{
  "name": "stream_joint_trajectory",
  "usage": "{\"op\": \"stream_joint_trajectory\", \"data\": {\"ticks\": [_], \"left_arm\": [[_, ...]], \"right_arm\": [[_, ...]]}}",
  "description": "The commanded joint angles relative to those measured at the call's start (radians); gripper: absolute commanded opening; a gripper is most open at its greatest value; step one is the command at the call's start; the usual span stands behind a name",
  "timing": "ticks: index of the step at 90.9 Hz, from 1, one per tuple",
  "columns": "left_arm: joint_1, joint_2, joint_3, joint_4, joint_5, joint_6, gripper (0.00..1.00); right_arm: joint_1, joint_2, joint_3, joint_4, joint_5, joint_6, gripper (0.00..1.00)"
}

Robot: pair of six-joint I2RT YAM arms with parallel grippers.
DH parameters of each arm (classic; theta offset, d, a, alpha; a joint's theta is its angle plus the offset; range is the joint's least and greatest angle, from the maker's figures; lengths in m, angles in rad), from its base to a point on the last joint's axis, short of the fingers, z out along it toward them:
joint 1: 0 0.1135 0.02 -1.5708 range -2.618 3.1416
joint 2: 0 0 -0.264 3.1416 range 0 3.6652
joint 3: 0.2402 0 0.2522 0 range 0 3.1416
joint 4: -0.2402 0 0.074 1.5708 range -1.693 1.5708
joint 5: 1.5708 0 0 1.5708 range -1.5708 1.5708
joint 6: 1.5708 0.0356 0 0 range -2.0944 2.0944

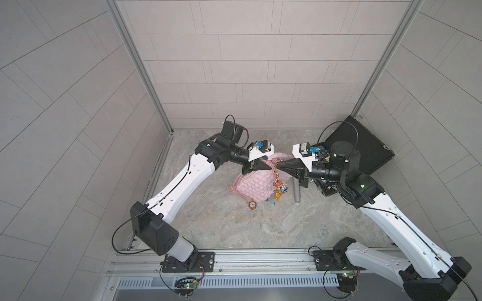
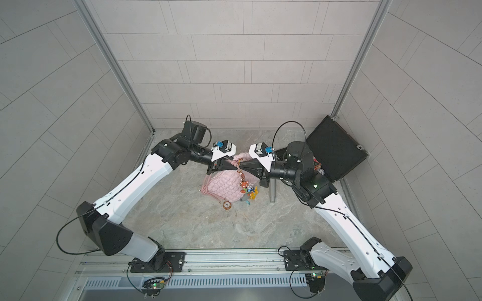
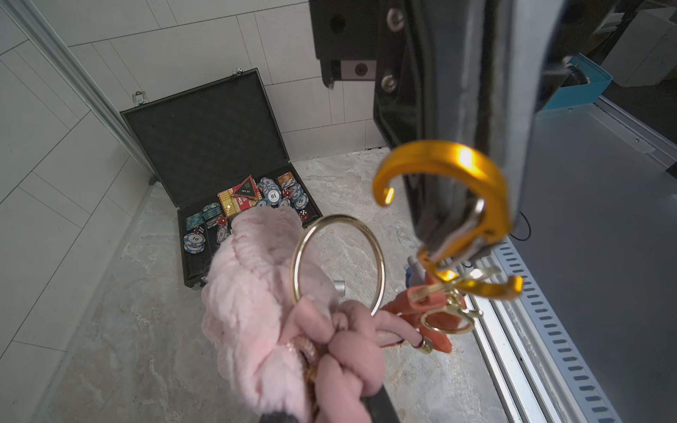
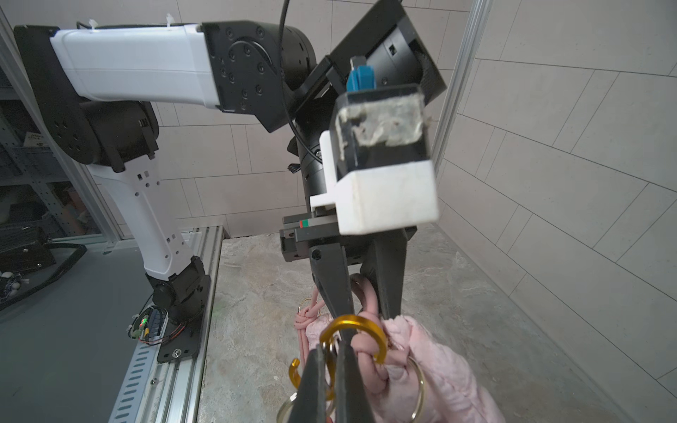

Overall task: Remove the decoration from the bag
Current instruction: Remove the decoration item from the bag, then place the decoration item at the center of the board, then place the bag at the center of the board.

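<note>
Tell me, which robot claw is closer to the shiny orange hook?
Right. The right gripper is pinching the orange hook itself; the left gripper holds the pink cord knot just beside the hook.

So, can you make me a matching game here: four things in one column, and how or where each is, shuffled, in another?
Things:
1. bag
2. carabiner
3. black case
4. metal cylinder

States:
A. lies flat on the table
B. open, with chips inside
C. its cord is held by the left gripper
D. pinched by the right gripper

Pairs: 1-C, 2-D, 3-B, 4-A.
</note>
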State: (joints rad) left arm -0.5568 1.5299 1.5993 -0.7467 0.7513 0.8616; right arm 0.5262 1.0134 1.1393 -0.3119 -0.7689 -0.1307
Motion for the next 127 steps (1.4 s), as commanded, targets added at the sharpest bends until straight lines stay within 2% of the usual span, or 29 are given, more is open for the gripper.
{"op": "stream_joint_trajectory", "data": {"ticks": [1,12,20,41,55,69,80,99,127], "left_arm": [[0.0,-0.007,-0.012,-0.009,-0.031,0.009,0.0],[0.022,-0.014,-0.013,0.034,-0.151,-0.038,0.0],[0.062,-0.031,-0.027,0.105,-0.193,-0.092,0.0],[0.144,-0.054,-0.03,0.22,-0.195,-0.237,0.0],[0.177,-0.065,-0.063,0.226,-0.254,-0.267,0.0],[0.194,-0.051,-0.103,0.206,-0.356,-0.271,0.0],[0.194,-0.041,-0.168,0.219,-0.349,-0.293,0.0],[0.195,-0.001,-0.242,0.236,-0.287,-0.353,0.0],[0.205,0.007,-0.331,0.266,-0.328,-0.371,0.0]], "right_arm": [[0.004,-0.01,0.015,0.012,-0.008,0.017,0.0],[0.004,-0.024,-0.001,-0.106,0.018,-0.021,0.0],[0.004,-0.042,-0.037,-0.158,0.032,-0.027,0.0],[0.013,-0.036,-0.182,-0.179,0.046,-0.026,0.0],[0.034,0.032,-0.264,-0.125,0.115,-0.016,0.0],[0.037,0.148,-0.274,-0.147,0.169,-0.037,0.0],[0.047,0.243,-0.272,-0.178,0.132,-0.055,0.02],[0.11,0.349,-0.287,-0.153,0.177,-0.039,0.06],[0.165,0.483,-0.268,-0.08,0.223,-0.04,0.14]]}}
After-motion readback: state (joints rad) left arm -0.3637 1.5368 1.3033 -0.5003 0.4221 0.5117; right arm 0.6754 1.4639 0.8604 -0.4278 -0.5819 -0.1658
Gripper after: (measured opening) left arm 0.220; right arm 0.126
